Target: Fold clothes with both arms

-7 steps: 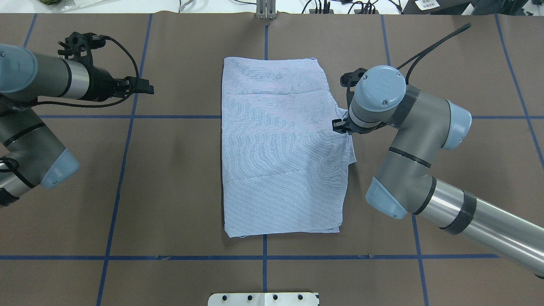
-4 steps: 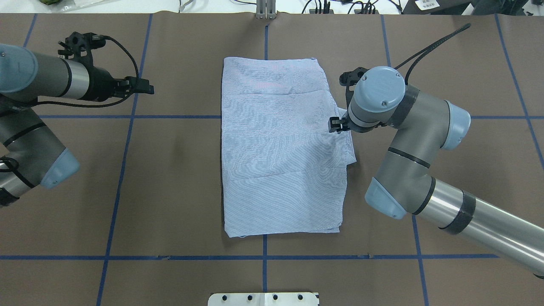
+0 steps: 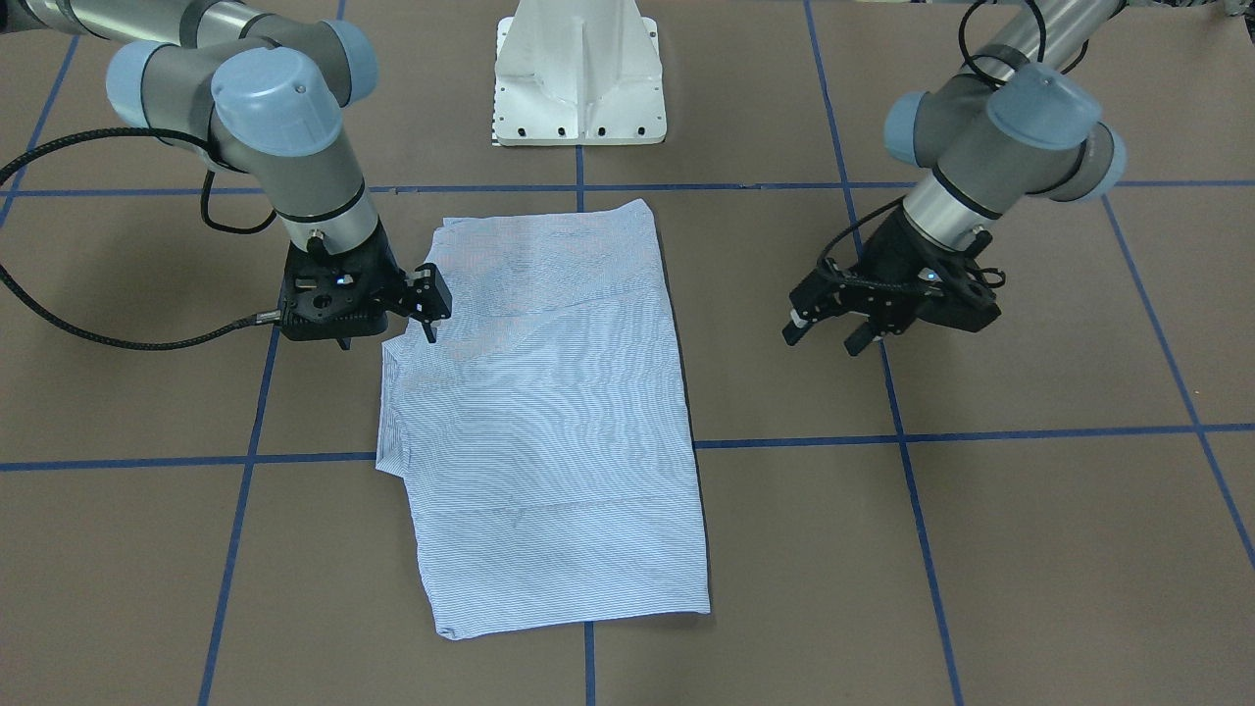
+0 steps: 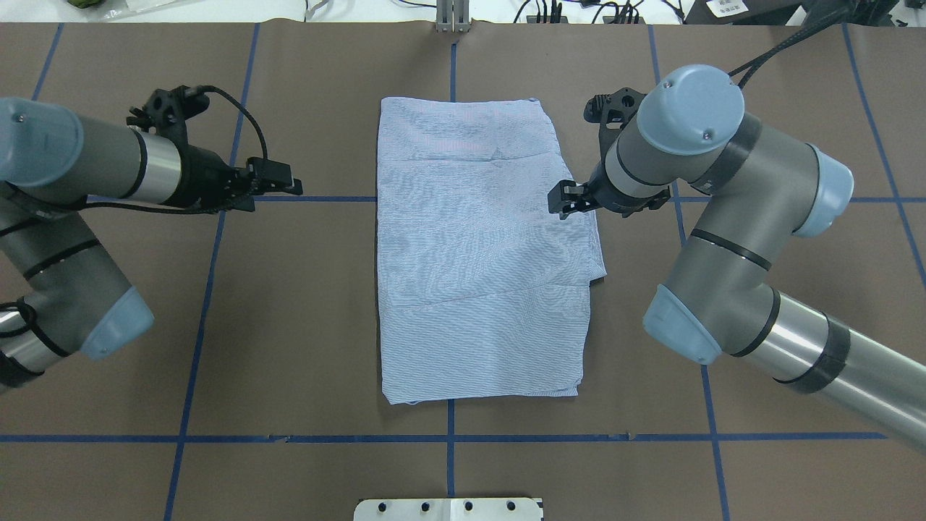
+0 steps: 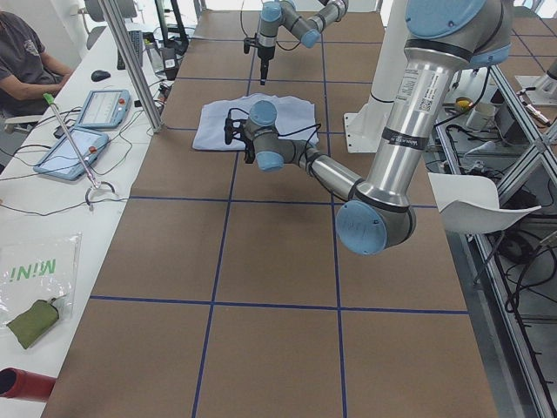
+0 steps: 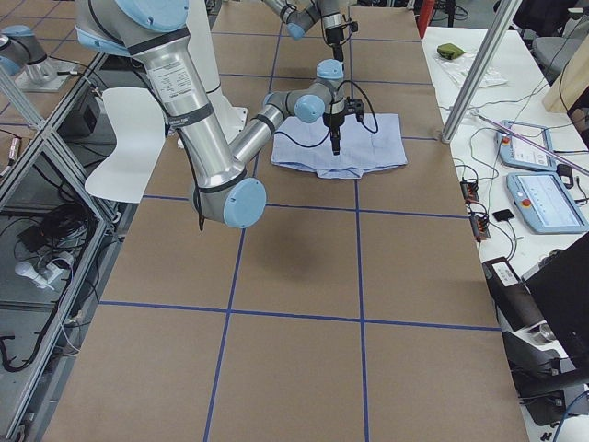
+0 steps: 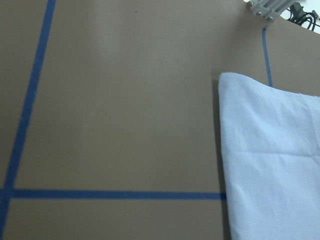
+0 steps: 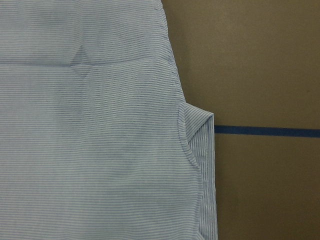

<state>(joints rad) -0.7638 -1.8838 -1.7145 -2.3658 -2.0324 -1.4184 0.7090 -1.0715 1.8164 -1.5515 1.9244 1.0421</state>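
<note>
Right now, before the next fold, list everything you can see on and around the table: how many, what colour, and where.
shirt: one, light blue with fine white stripes, folded into a rectangle, flat at the table's middle.
table: one, brown cover, under the shirt.
tape lines: several, blue, a grid across the table.
pedestal base: one, white, on the robot's side of the table.
side bench: one, white, along the table's far side.
tablets: two, blue-framed, on the side bench.
pouch: one, green, on the same bench.
person: one, grey top, seated at that bench.
left gripper: one, black, open, over bare table to the robot's left of the shirt.
right gripper: one, black, above the shirt's right edge.
</note>
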